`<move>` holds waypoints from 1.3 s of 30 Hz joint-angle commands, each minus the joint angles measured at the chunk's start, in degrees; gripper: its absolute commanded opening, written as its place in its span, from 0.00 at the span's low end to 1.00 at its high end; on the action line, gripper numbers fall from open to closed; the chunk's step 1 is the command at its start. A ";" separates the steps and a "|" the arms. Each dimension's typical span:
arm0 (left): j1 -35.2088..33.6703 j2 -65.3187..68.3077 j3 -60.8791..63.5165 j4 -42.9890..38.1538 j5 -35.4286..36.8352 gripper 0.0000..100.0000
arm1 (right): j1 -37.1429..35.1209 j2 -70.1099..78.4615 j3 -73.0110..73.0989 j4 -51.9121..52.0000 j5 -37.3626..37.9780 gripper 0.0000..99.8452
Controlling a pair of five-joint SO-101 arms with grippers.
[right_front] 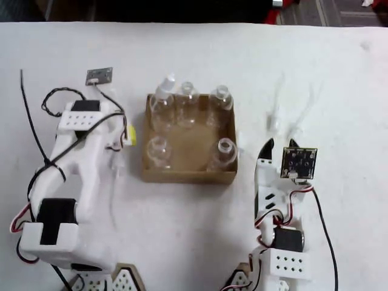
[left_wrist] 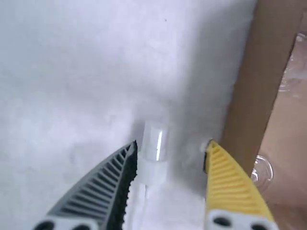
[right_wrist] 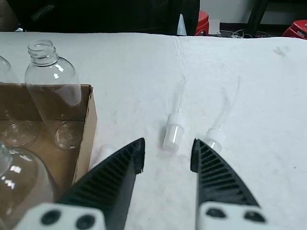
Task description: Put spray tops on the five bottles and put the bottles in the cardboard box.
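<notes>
The cardboard box stands mid-table with five clear bottles in it. The back-left bottle wears a spray top; the others, such as the back-right bottle, have bare necks. My left gripper is open just outside the box's left wall. It straddles a white spray top lying on the table, with the grey finger close to it and the yellow finger apart. My right gripper is open, right of the box. Two spray tops lie just beyond its fingertips.
White cloth covers the table. A small white piece lies by the box's right wall. A camera board with wires sits on the left arm. The right arm is at the front right.
</notes>
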 commanded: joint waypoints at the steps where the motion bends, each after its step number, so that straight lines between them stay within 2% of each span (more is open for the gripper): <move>1: -0.57 -0.04 -2.81 0.44 0.35 0.23 | 0.22 -0.40 0.53 -1.27 0.79 0.14; 11: -0.66 11.38 -3.52 -2.29 0.09 0.22 | 0.22 -0.40 0.53 -1.27 0.79 0.14; 13: -0.57 11.65 -3.60 -2.11 0.09 0.19 | 0.22 -0.40 0.53 -1.27 0.79 0.14; 18: -0.57 8.66 -3.60 -2.29 0.00 0.02 | 0.22 -0.40 0.53 -1.27 0.79 0.14; 23: -0.66 4.53 -3.60 -2.20 0.09 0.05 | 0.22 -0.40 0.53 -1.27 0.79 0.14; 28: -0.40 -2.95 -3.52 -1.67 0.18 0.04 | 0.22 -0.40 0.53 -1.27 0.79 0.14; 31: 1.01 -10.77 -4.31 1.76 0.09 0.03 | 0.22 -0.40 0.53 -1.27 0.79 0.14; 36: 6.64 -28.26 -5.63 10.55 0.00 0.02 | 0.22 -0.40 0.53 -1.27 0.79 0.14; 39: 10.24 -39.34 -2.64 12.31 0.09 0.02 | 0.22 -0.40 0.53 -1.27 0.79 0.14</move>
